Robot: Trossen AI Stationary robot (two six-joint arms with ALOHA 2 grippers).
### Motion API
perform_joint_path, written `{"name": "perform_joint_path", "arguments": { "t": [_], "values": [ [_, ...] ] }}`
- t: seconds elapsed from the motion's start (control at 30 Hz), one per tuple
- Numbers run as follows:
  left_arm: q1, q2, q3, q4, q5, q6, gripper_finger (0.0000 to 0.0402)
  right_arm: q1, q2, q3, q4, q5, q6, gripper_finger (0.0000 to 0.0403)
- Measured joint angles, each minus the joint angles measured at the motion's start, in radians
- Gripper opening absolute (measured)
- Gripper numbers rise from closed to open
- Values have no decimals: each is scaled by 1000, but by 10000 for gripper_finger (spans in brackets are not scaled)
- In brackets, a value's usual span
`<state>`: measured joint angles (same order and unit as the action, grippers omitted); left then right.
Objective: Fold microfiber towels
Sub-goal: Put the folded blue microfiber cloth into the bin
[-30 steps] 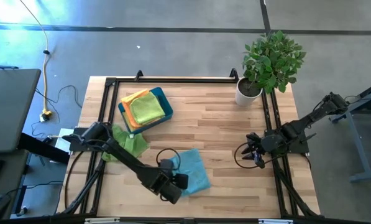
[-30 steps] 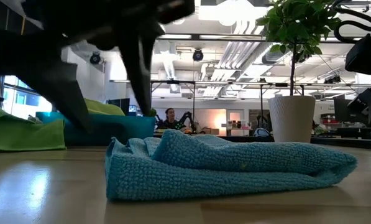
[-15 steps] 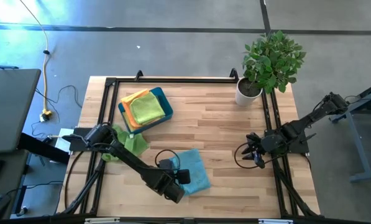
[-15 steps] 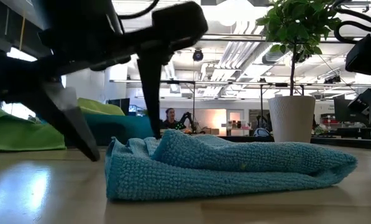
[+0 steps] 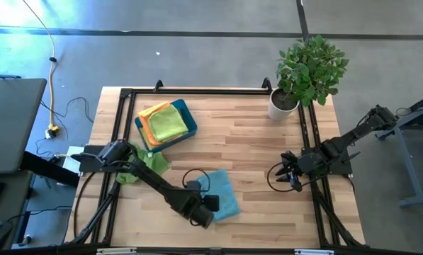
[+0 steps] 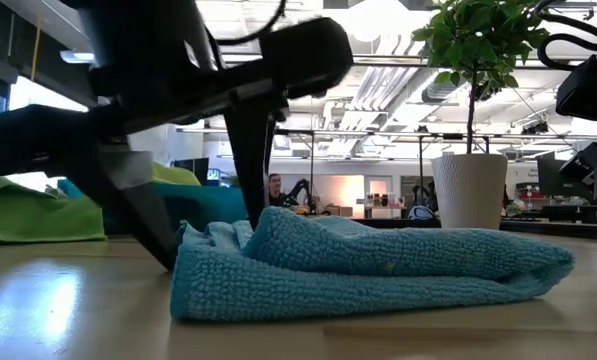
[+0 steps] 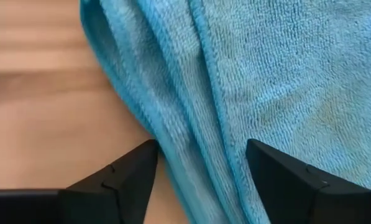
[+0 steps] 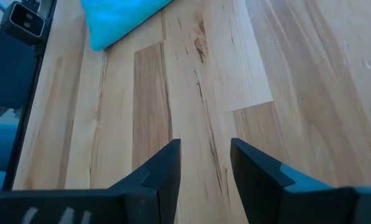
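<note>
1. I see the left gripper (image 7: 201, 171) with fingers spread wide, straddling the folded edge of the rumpled light blue microfiber towel (image 5: 221, 195), holding nothing.
2. Beyond it, the rigid teal plastic tray (image 5: 188, 117) holds stacked orange, yellow and lime green cloths (image 5: 164, 122).
3. The right gripper (image 8: 202, 163) waits part-open over bare wood, well apart.
4. I can read no writing.

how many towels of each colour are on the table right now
light blue towel: 1
lime green towel beside the tray: 1
yellow-green towel atop the tray pile: 1
orange towel under it: 1
yellow towel beside the orange one: 1
total showing: 5; any others buried in the teal tray cannot be told
</note>
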<state>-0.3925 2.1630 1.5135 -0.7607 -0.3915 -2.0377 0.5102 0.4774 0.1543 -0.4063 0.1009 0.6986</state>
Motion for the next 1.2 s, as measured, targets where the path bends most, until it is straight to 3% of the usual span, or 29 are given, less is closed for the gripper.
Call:
{"name": "perform_joint_path", "arguments": {
  "t": [0.57, 0.73, 0.9, 1.0, 1.2],
  "values": [
    [49, 20, -4, -56, -10, 173, 11, 0, 0, 0, 1, 0, 0, 133],
    [65, -6, -8, -72, 5, 447, 13, 0, 0, 0, 0, 0, 0, 133],
    [116, -61, -12, -129, 114, 710, 4, 0, 0, 0, 1, 0, 0, 133],
    [161, -121, -10, -199, 161, 842, 5, 0, 0, 0, 0, 0, 1, 133],
    [282, -222, -7, -401, 155, 1175, 3, 0, 0, 0, 0, 0, 1, 133]
  ]
}}
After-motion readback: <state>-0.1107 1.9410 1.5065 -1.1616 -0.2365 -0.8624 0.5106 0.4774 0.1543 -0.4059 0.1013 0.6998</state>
